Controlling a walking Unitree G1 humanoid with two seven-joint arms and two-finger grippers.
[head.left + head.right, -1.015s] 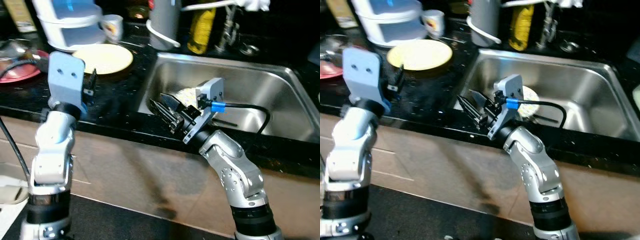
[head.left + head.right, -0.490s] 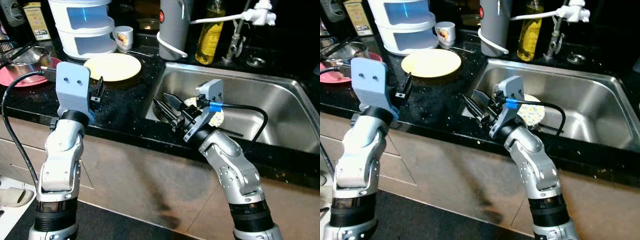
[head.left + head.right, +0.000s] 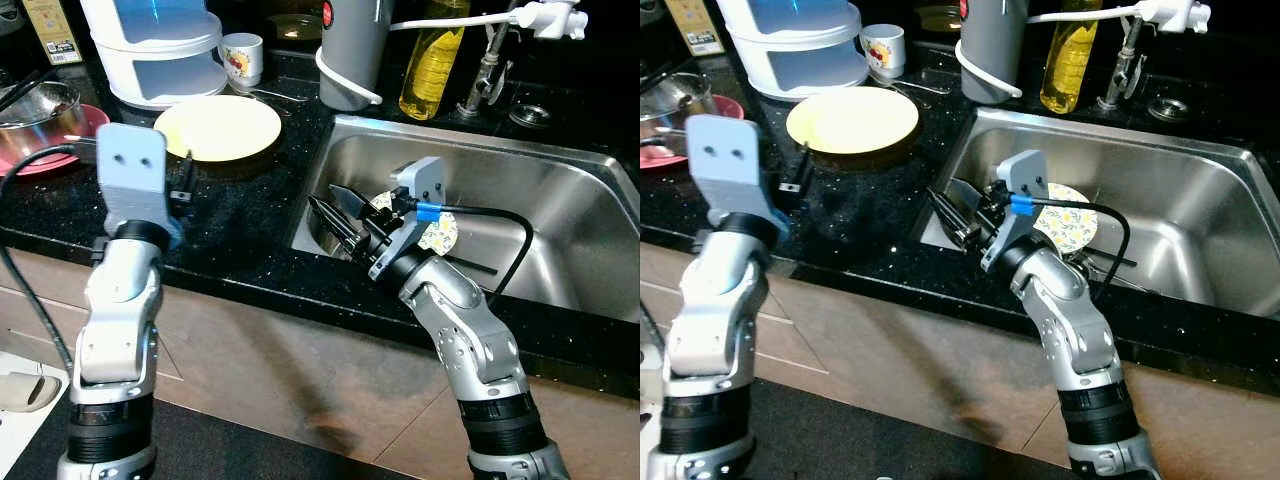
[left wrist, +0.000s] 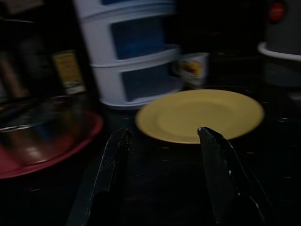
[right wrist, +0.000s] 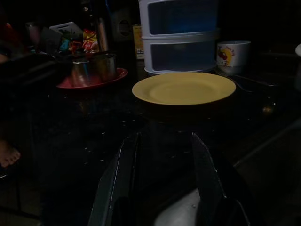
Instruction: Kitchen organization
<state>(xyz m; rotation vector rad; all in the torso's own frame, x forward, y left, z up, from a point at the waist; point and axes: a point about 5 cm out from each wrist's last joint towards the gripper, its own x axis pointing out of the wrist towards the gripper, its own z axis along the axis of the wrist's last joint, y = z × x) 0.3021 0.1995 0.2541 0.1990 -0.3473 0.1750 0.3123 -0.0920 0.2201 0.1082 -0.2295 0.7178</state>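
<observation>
Left gripper (image 4: 162, 141) is hovering open beside the yellow plate (image 3: 217, 127). Right gripper (image 3: 335, 215) is hanging open at the sink (image 3: 560, 175) rim, empty.

A home kitchen: steel sink (image 3: 560, 190), black stone counter (image 3: 230, 215), oil bottle (image 3: 432, 55).
</observation>
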